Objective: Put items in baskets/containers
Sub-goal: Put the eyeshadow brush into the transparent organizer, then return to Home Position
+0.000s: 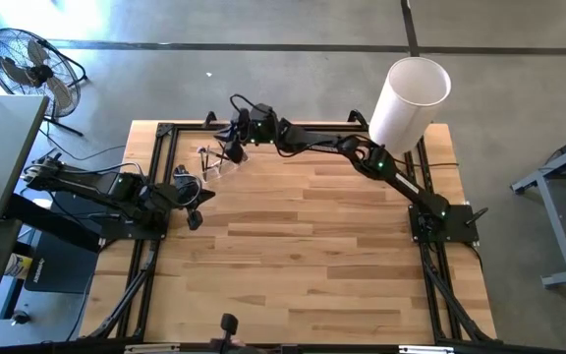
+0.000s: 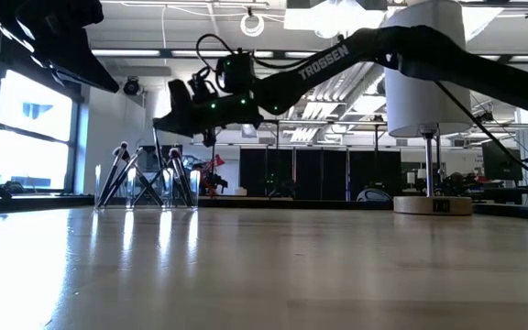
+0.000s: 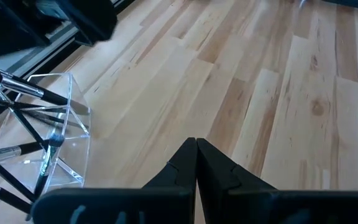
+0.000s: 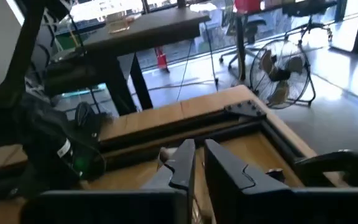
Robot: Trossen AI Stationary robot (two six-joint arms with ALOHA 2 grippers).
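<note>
The clear plastic container [image 1: 212, 165] stands near the table's far-left corner. Several thin dark-handled brushes [image 3: 27, 115] stand tilted and crossed inside it, leaning on its walls. In the low view the container [image 2: 149, 188] shows with the brushes [image 2: 168, 170] fanning above its rim. My right gripper [image 1: 232, 152] hovers just above and to the right of the container, seen also in the low view [image 2: 211, 137]. In its wrist view its fingers [image 4: 199, 158] stand a narrow gap apart with nothing between them. My left gripper [image 1: 199, 202] waits near the container's near side, shut [image 3: 196, 155] and empty.
A tall white cylinder [image 1: 411, 103] on a round wooden base [image 2: 434, 203] stands at the far-right corner. Dark frame rails [image 1: 160, 157] run along the table's edges. A floor fan [image 1: 28, 64] stands beyond the far-left corner. Bare wood [image 1: 312, 256] spreads across the middle and near side.
</note>
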